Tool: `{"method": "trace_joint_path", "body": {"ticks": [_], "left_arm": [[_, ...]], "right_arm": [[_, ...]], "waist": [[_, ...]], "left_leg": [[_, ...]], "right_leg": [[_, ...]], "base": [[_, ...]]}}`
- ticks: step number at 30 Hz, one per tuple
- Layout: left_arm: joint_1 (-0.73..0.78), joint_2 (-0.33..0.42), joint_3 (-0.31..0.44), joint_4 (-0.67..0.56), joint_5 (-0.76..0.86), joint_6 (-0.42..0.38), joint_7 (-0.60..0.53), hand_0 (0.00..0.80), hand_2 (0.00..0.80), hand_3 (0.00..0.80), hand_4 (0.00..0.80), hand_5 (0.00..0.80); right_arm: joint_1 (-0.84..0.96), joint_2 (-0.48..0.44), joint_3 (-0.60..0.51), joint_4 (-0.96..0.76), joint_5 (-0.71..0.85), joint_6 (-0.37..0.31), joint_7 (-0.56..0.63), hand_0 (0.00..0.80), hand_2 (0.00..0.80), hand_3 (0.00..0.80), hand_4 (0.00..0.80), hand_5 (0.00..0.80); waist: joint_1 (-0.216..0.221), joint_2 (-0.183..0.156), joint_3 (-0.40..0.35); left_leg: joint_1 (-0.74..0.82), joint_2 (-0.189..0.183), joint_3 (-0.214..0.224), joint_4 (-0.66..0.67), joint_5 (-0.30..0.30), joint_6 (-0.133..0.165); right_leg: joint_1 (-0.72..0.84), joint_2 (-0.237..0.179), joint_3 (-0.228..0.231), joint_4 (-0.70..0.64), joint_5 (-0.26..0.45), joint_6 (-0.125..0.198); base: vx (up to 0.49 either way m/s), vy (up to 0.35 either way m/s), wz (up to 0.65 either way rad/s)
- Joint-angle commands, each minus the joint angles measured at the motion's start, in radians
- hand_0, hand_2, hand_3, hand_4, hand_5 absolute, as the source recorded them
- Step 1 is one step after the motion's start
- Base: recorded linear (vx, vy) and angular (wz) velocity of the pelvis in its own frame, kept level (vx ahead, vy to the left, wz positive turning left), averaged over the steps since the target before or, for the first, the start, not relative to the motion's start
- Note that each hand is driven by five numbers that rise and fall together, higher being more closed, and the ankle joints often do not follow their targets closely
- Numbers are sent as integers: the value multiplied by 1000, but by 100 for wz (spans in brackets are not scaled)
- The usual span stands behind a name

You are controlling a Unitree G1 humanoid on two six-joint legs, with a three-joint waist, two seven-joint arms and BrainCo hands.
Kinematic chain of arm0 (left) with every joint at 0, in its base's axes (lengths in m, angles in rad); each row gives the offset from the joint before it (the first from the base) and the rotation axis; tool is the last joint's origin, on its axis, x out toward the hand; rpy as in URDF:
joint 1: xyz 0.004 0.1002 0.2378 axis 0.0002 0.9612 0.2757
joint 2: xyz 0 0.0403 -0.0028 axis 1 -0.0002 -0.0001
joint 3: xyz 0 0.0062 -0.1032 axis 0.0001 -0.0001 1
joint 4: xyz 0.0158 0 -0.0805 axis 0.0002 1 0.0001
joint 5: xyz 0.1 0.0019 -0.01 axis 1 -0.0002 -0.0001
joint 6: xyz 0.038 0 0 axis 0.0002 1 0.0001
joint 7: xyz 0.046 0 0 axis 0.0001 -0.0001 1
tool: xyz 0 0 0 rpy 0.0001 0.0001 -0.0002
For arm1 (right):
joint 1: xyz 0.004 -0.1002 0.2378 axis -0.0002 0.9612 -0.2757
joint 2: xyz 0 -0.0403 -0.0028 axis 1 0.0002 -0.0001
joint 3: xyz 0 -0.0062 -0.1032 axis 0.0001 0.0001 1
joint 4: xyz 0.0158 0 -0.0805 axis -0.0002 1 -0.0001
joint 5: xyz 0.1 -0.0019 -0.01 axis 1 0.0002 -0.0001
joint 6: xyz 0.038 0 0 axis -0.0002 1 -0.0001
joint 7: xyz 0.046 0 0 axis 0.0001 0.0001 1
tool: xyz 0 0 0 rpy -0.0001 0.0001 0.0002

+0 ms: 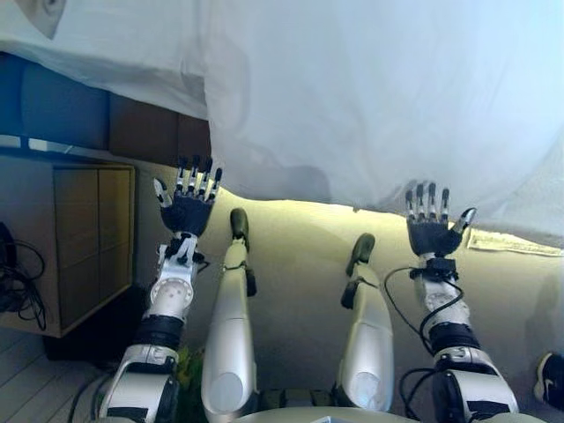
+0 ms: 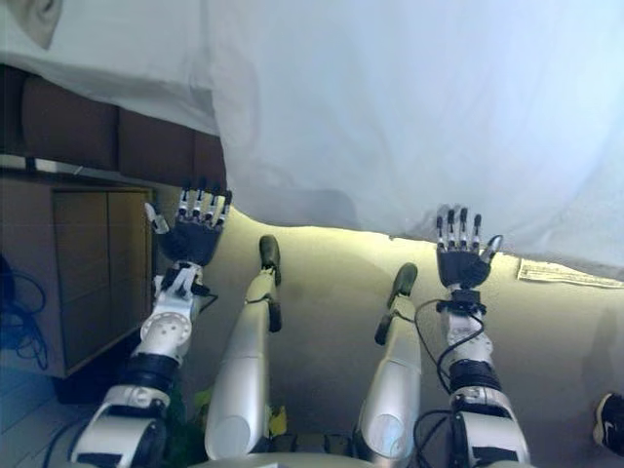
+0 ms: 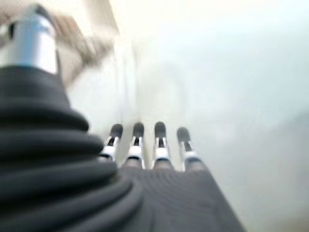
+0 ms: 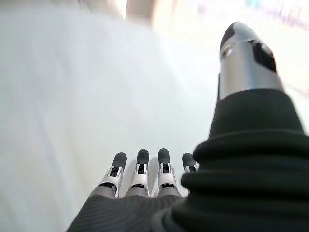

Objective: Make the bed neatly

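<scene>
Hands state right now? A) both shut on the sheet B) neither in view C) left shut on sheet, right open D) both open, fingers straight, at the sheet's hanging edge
D: the left hand and the right hand both show straight fingers by the lower edge of the white sheet, nothing pinched.

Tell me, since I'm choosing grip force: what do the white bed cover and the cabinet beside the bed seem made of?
The white bed cover looks like thin, matte woven cloth: it hangs in soft folds with a wavy lower edge. The cabinet looks like light wood or wood-look laminate with a smooth finish and flat panelled doors; which one can't be told.
</scene>
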Motion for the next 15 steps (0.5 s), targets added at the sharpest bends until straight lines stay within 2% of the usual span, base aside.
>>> {"method": "trace_joint_path", "body": {"ticks": [1, 6, 7, 9, 11, 15], "left_arm": [[-33, -4, 46, -57, -19, 30, -138, 0, 0, 0, 0, 0], [-157, -19, 38, 26, -72, 82, -175, 0, 0, 0, 0, 0], [-199, -27, 15, 56, -83, 103, -224, 0, 0, 0, 0, 0], [-234, -33, -8, 86, -86, 113, -266, 0, 0, 0, 0, 0], [-298, -40, -35, 140, -99, 116, -307, 0, 0, 0, 0, 0], [-445, -14, -77, 277, -113, 125, -323, 0, 0, 0, 0, 0]], "right_arm": [[83, 13, -18, -127, -40, -19, 89, 0, 0, 0, 0, 0], [-19, 3, 11, -89, -41, -19, 41, 0, 0, 0, 0, 0], [-65, -14, 30, -40, -40, -23, 14, 0, 0, 0, 0, 0], [-104, -31, 48, 13, -33, -28, 15, 0, 0, 0, 0, 0], [-188, -73, 74, 119, 4, -29, 37, 0, 0, 0, 0, 0], [-350, -170, 123, 308, 13, -24, 56, 0, 0, 0, 0, 0]], "waist": [[13, -11, 9], [4, -21, 9], [5, -25, 9], [9, -27, 9], [15, -24, 9], [22, -13, 9]], "left_leg": [[-27, 15, -10, 76, -23, -12], [-62, 26, -11, 66, -13, -14], [-81, 25, -12, 49, 0, -14], [-88, 24, -16, 39, -13, -18], [-132, 22, -16, 26, 9, -19], [-201, 17, -25, 5, 30, -22]], "right_leg": [[21, -30, 10, -54, 127, -23], [-19, -22, 9, -60, 133, -17], [-39, -21, 4, -73, 147, -12], [-48, -17, 4, -79, 139, -5], [-90, -17, -2, -90, 161, -1], [-158, -18, 0, -105, 171, 7]], "base": [[-8, -77, 10], [-37, -46, 3], [-5, -31, -2], [20, -59, -2], [-71, -33, -1], [-55, 12, 2]]}}
